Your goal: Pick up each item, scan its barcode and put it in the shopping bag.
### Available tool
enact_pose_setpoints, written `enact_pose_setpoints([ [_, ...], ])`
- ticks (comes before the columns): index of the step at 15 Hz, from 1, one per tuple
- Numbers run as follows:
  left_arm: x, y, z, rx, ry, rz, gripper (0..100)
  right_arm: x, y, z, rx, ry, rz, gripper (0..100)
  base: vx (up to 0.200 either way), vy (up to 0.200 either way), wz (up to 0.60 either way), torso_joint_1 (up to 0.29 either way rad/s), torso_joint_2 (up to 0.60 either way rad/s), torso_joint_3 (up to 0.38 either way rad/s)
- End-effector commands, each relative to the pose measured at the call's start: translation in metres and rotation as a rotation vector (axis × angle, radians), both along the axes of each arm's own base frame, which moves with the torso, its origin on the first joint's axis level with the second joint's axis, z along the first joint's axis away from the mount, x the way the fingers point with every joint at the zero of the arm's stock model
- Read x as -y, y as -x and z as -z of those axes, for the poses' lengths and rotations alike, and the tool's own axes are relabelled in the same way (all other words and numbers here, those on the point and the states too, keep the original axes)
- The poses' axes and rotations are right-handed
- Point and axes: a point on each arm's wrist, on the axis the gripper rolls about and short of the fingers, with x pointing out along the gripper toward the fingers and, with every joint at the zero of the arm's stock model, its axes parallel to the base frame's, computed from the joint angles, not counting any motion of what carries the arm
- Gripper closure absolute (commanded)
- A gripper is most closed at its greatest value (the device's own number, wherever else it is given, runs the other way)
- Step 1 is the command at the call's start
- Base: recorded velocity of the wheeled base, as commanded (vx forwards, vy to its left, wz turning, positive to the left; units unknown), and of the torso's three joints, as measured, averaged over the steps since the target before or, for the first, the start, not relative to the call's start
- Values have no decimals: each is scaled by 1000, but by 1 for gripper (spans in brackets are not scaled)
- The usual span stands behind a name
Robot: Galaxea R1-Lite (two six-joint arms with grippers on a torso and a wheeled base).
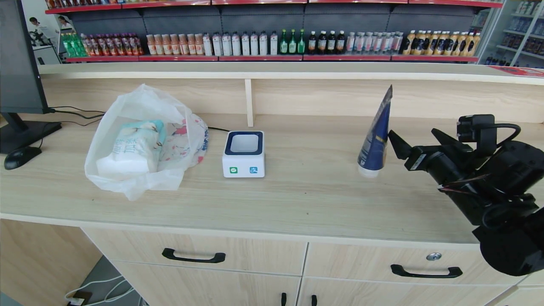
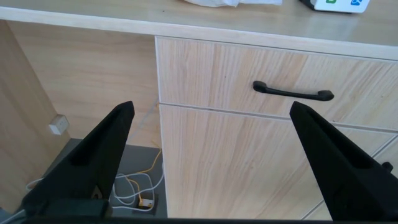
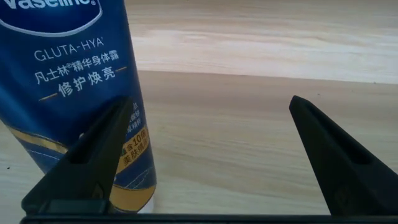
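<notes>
Table (image 1: pixel 306 199): light wood-grain laminate, matte, flat, with a raised back ledge of the same finish. Below the front edge are drawer fronts (image 1: pixel 238 253) in the same wood with curved black bar handles (image 1: pixel 193 256).

Shopping bag (image 1: pixel 106 140): thin translucent white plastic, crumpled and slumped open on the left part of the table. Inside it is a soft pillow-shaped white and teal pack (image 1: pixel 131 148), with a second pack printed in red and pink behind it.

Scanner (image 1: pixel 244 154): small white plastic box with rounded corners, a dark blue rim around a pale top window and two small square stickers on its front. It stands just right of the bag, not touching it.

Tube (image 1: pixel 376 136): glossy dark blue squeeze tube, flat-crimped at the top and tapering to a white cap. It stands on its cap on the right part of the table, tilted, well apart from the scanner.

Right hand (image 1: pixel 411 131): black, with two wedge-shaped pointed fingers. It is held low over the table, level, pointing toward the tube, with fingers spread wide and nothing held. The tip of one finger (image 1: pixel 397 144) is just beside the tube; contact cannot be told. In the right wrist view the tube (image 3: pixel 68 93) sits behind one finger (image 3: pixel 93 162), and the gap between them shows mostly bare table.

Left hand (image 2: pixel 211 106): the same black wedge fingers, spread wide and empty, hanging below the table top and facing the drawer fronts and a black handle (image 2: pixel 292 93)
</notes>
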Motion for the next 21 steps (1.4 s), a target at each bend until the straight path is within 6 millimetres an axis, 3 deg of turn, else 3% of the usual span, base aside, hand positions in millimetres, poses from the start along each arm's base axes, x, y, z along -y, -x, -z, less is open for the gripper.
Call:
enact_pose_setpoints([
  [1, 0, 0, 0, 0, -1, 0, 0, 0, -6, 8, -22, 3, 2, 0, 0, 0, 0, 0, 0, 0],
  [4, 0, 0, 0, 0, 1, 0, 0, 18, 1, 13, -53, 13, 58, 0, 0, 0, 0, 0, 0, 0],
  [7, 0, 0, 0, 0, 1, 0, 0, 30, 30, 18, -110, 16, 90, 0, 0, 0, 0, 0, 0, 0],
  [10, 0, 0, 0, 0, 1, 0, 0, 11, 59, 15, -121, 23, 11, 0, 0, 0, 0, 0, 0, 0],
  [12, 0, 0, 0, 0, 1, 0, 0, -21, 73, 11, -109, 31, -126, 0, 0, 0, 0, 0, 0, 0],
  [17, 0, 0, 0, 0, 1, 0, 0, -42, 41, -5, -14, 13, -162, 0, 0, 0, 0, 0, 0, 0],
  [21, 0, 0, 0, 0, -1, 0, 0, -50, 21, -3, -1, 2, -147, 0, 0, 0, 0, 0, 0, 0],
])
